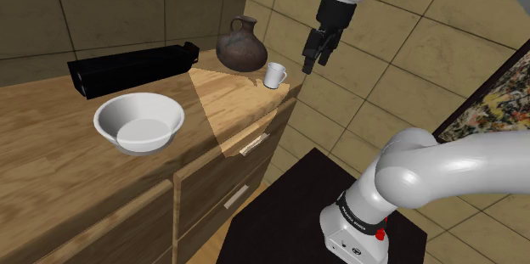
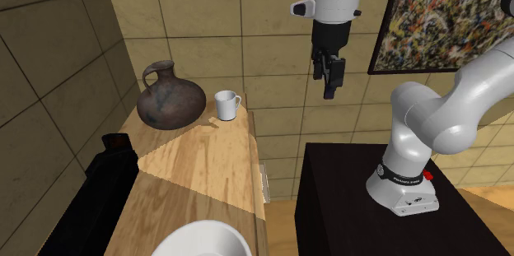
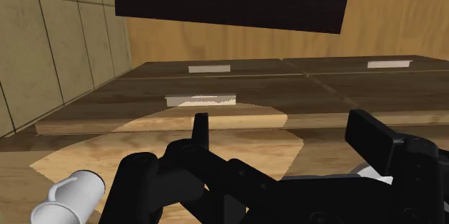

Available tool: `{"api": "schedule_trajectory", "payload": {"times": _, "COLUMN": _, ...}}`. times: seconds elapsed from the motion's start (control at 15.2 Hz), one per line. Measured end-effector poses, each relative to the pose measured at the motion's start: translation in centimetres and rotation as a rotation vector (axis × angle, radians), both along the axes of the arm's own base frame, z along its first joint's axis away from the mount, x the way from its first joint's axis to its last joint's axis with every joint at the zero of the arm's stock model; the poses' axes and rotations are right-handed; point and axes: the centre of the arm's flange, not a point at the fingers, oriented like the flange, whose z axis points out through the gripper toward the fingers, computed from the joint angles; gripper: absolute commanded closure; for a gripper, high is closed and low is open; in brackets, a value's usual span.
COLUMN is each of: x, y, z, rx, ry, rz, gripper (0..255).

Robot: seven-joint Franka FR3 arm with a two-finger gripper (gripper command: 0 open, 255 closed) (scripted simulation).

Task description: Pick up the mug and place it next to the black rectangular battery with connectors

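A small white mug stands near the corner of the wooden dresser top, just in front of a brown jug. The long black battery lies along the wall, beyond the jug on the shoulder view's left. My gripper hangs open in the air off the dresser's edge, higher than the mug and to its right, holding nothing. In the second exterior view the mug sits well left of the gripper. In the wrist view the mug lies outside the spread fingers.
A white bowl rests on the dresser in front of the battery. The jug stands between mug and battery. Tiled walls close the corner behind them. My black stand sits beside the drawers; a painting hangs behind the arm.
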Motion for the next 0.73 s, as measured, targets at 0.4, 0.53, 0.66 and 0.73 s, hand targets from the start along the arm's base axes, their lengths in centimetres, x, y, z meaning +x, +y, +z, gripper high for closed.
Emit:
{"api": "schedule_trajectory", "payload": {"times": 0.4, "x": 3.6, "y": -3.9, "z": -1.9, "rx": 0.011, "ry": 0.003, "rz": 0.001, "gripper": 0}}
{"api": "schedule_trajectory", "payload": {"times": 0.53, "x": 5.3, "y": -5.9, "z": -2.8, "rx": 0.017, "ry": 0.004, "rz": 0.002, "gripper": 0}}
{"api": "schedule_trajectory", "payload": {"times": 0.66, "x": 6.8, "y": -7.7, "z": -3.8, "rx": 0.022, "ry": 0.006, "rz": 0.004, "gripper": 0}}
{"api": "schedule_trajectory", "payload": {"times": 0.73, "x": 7.8, "y": -9.0, "z": -4.0, "rx": 0.025, "ry": 0.006, "rz": 0.004, "gripper": 0}}
